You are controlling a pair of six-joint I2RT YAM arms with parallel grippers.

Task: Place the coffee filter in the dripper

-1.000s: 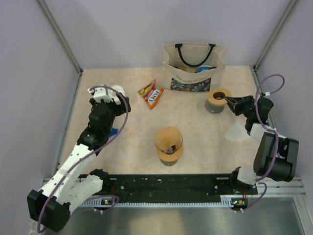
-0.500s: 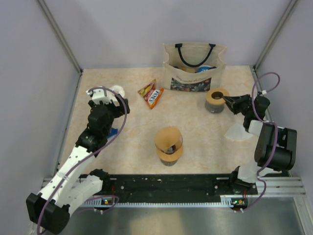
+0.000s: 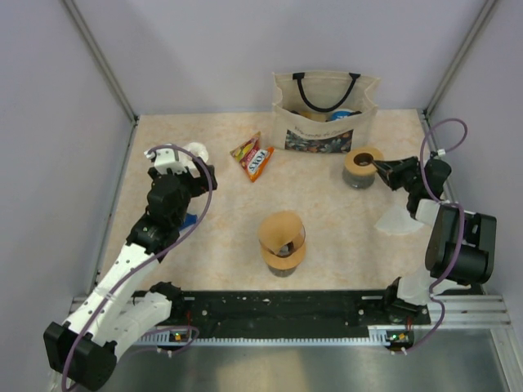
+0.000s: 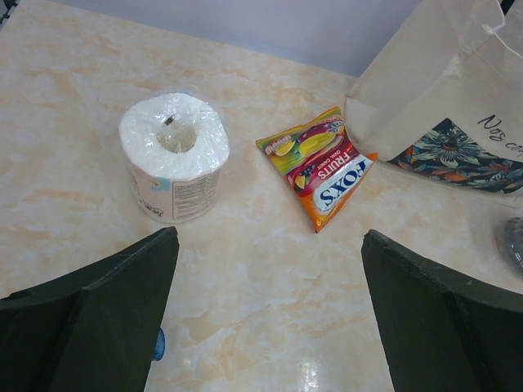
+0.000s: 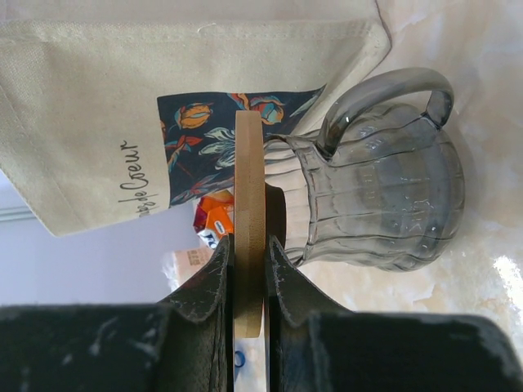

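Note:
The dripper [image 3: 361, 168] is grey ribbed glass with a handle and a wooden ring [image 5: 249, 196]; it stands at the back right, ring uppermost, in front of the tote bag. My right gripper [image 3: 378, 168] [image 5: 249, 245] is shut on the ring's edge, one finger on each face. A brown paper coffee filter [image 3: 281, 233], cone-shaped, sits on a small stand in the middle of the table, well left of that gripper. My left gripper [image 3: 186, 160] [image 4: 270, 237] hangs wide open over bare table at the back left, holding nothing.
A cream tote bag [image 3: 325, 110] stands at the back. A candy packet [image 3: 253, 157] [image 4: 320, 167] and a white paper roll [image 3: 196, 150] [image 4: 173, 155] lie near my left gripper. A white translucent sheet [image 3: 395, 220] lies by the right arm. A small blue item [image 4: 157, 345] lies under the left finger.
The right arm's elbow swung inward and the held dripper shifted slightly left during the first half second; since then nothing has moved. The left arm barely moved.

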